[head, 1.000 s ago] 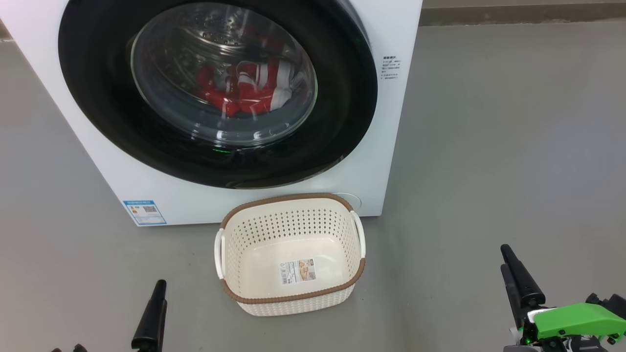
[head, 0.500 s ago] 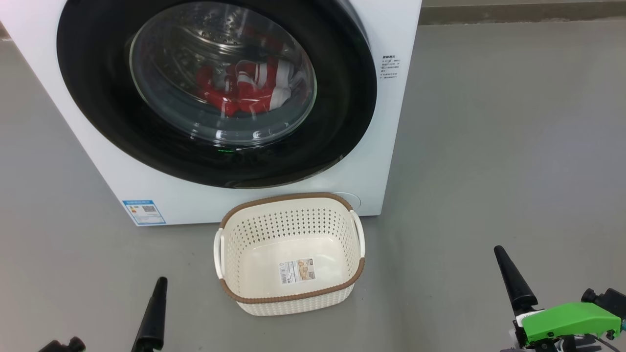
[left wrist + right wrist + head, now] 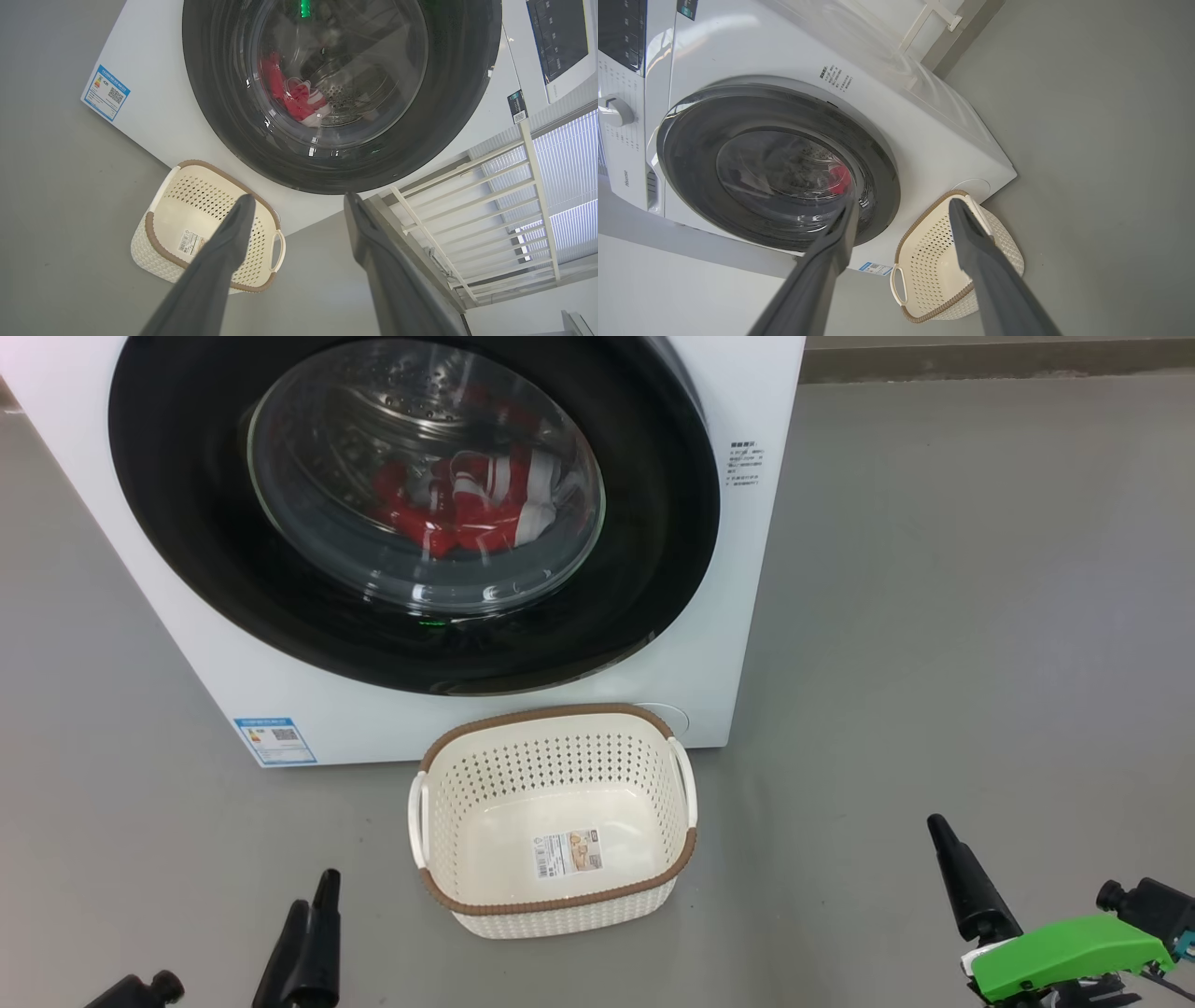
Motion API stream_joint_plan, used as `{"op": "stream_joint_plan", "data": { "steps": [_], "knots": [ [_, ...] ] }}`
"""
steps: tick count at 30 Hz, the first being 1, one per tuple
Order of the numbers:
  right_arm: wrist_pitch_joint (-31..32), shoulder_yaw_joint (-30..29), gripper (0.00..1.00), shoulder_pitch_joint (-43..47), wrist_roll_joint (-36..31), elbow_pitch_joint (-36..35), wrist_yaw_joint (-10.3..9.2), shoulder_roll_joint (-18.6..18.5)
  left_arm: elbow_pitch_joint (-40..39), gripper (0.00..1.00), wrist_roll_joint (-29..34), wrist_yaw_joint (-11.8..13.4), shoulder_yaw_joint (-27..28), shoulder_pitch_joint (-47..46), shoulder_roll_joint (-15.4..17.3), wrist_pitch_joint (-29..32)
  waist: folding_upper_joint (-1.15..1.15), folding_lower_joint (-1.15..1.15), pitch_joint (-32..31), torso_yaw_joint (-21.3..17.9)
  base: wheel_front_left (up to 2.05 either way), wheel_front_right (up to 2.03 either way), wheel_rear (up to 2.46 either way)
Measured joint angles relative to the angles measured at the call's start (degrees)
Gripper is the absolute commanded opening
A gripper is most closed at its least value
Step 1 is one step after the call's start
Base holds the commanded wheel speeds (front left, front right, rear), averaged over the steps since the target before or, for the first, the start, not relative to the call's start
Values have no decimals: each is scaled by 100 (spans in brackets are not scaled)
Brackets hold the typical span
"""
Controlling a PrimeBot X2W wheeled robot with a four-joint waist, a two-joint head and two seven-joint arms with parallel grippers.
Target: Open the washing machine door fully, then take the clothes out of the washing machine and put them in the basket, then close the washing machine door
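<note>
left gripper (image 3: 299, 196) and right gripper (image 3: 902, 201) are hovering with fingers spread, either side of the basket (image 3: 560, 919); clothes (image 3: 467, 518) are lying behind the shut door (image 3: 177, 523).

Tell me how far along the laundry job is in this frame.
Nothing is done yet. The washing machine door is shut, the clothes lie in the drum behind its glass, and the basket on the floor is empty. In hand: nothing; the left gripper and right gripper are open, short of the door. Left: open door, move clothes, close door.
</note>
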Motion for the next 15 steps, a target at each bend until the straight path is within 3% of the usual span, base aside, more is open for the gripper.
{"op": "stream_joint_plan", "data": {
  "steps": [15],
  "knots": [
    [-235, 140, 100, 1, -915, 23, 0, -101, -125, 100, 1198, 159, -136, 124, 8, -247, 0, 0, 6, -25, 0, 0, 0]
  ]
}}
